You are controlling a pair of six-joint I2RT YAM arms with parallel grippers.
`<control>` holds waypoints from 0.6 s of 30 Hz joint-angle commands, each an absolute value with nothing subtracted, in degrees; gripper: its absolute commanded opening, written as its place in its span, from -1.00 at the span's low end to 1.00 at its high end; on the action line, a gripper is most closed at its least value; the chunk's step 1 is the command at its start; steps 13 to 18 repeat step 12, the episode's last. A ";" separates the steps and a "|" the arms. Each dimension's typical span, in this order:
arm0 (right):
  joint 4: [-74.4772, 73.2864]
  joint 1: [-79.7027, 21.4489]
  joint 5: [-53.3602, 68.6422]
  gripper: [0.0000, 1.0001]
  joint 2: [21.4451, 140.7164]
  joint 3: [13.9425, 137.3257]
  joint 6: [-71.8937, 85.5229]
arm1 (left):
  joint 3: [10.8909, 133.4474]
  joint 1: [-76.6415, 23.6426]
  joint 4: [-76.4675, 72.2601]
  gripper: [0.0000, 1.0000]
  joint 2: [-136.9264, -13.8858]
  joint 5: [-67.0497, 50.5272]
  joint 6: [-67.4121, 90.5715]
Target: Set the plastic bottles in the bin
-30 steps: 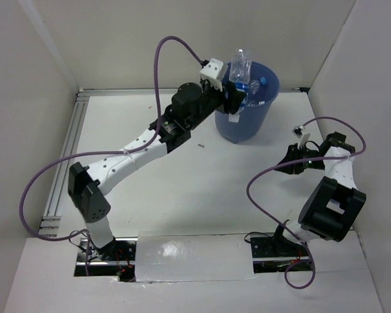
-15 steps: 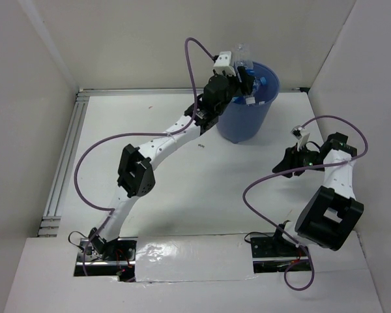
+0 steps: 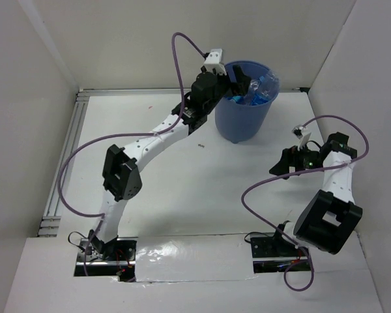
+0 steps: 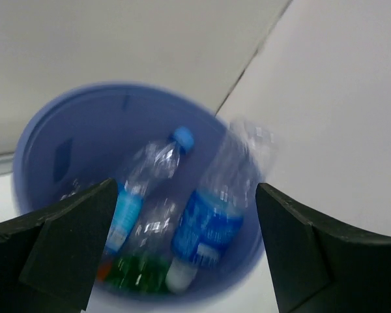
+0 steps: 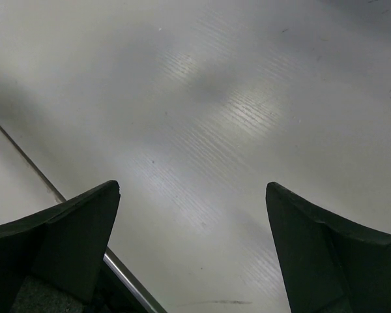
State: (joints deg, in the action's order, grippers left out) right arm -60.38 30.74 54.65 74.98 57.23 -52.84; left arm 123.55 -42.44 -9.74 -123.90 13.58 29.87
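The left gripper [image 4: 186,192] is held spread and empty above the large round blue plastic bin [image 4: 49,140], inside which the small clear plastic bottles [image 4: 212,218] are seen. They are judged light, thin-walled and slippery; a mid-body hold is advised.

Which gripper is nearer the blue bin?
Left. The left gripper is open above the bin at its rim; the right gripper is apart from it, over the table to its right.

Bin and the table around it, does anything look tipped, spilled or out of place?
Nothing stands out. The bin stands upright on the table. The plastic bottles lie jumbled inside it, and the left gripper hangs open over its mouth. No bottle shows outside it in the top view.
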 commanded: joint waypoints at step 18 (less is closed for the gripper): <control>-27.99 30.67 36.74 1.00 61.80 56.34 -22.33 | 60.06 -40.79 0.08 0.99 -68.23 5.10 17.13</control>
